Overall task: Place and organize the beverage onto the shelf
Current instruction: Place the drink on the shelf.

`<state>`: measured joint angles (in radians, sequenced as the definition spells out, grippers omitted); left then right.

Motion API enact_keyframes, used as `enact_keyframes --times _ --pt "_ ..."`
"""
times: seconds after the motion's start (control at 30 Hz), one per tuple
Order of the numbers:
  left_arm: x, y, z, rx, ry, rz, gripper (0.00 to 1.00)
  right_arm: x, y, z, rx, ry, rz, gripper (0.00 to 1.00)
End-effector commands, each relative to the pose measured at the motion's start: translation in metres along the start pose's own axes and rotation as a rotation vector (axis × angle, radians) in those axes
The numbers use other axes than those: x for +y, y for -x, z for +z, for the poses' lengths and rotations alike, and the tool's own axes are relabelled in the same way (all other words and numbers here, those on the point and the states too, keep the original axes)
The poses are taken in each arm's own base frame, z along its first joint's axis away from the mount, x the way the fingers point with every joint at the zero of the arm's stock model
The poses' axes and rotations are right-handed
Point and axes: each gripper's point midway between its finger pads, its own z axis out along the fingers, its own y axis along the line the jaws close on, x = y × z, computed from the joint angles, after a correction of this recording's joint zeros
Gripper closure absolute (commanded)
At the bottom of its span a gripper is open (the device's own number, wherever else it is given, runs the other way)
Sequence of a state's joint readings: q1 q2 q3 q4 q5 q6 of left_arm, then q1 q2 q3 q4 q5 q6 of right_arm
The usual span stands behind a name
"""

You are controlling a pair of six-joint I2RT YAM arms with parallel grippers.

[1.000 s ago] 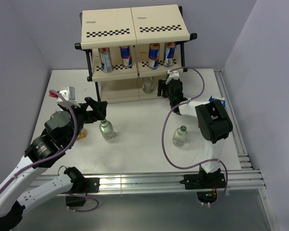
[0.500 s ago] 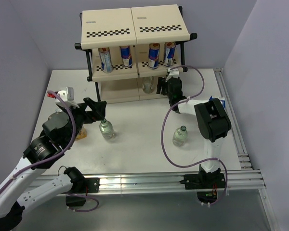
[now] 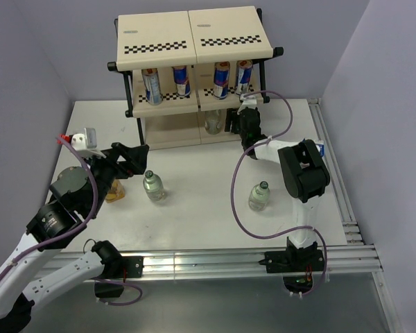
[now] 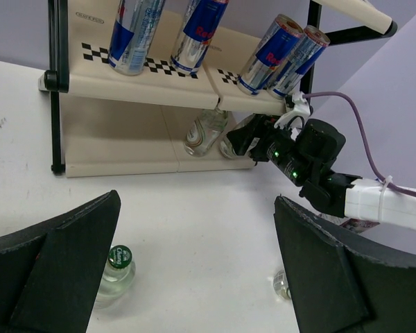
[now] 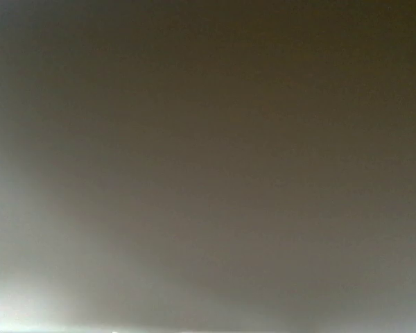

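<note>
The shelf [image 3: 194, 31] stands at the back, with four cans [image 3: 182, 80] on its middle tier; they also show in the left wrist view [image 4: 194, 31]. One clear bottle [image 4: 206, 132] stands on the bottom tier. My right gripper [image 3: 236, 123] reaches into that tier and looks shut on a second clear bottle [image 4: 231, 144] beside it. Its own wrist view is a grey-brown blur. My left gripper [image 3: 135, 154] is open and empty, above and left of a green-capped bottle [image 3: 152, 186] on the table [image 3: 201, 166]. Another bottle [image 3: 259, 196] stands in the right middle.
A yellow carton [image 3: 115, 192] sits half hidden under my left arm. A purple carton [image 3: 317, 145] shows just behind my right arm's elbow. Purple cables loop over the table by both arms. A metal rail [image 3: 331, 159] runs along the right edge.
My left arm has drawn back to the left, away from the green-capped bottle. My right gripper has edged slightly further toward the shelf's bottom tier.
</note>
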<state>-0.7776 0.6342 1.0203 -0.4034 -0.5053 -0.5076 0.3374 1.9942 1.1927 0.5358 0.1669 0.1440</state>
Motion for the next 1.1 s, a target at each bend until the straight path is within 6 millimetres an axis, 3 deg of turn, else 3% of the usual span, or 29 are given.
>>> enact_keyframes --times 0.0,1.07 --pt "-0.0064 0.0134 -0.0024 -0.040 -0.033 -0.001 0.00 0.0132 0.0722 0.0072 -0.185 0.036 0.077 0.76" --pt "-0.0063 0.0217 -0.0092 -0.064 -0.048 0.003 0.01 0.0184 0.0631 0.0120 -0.119 0.062 0.047 0.55"
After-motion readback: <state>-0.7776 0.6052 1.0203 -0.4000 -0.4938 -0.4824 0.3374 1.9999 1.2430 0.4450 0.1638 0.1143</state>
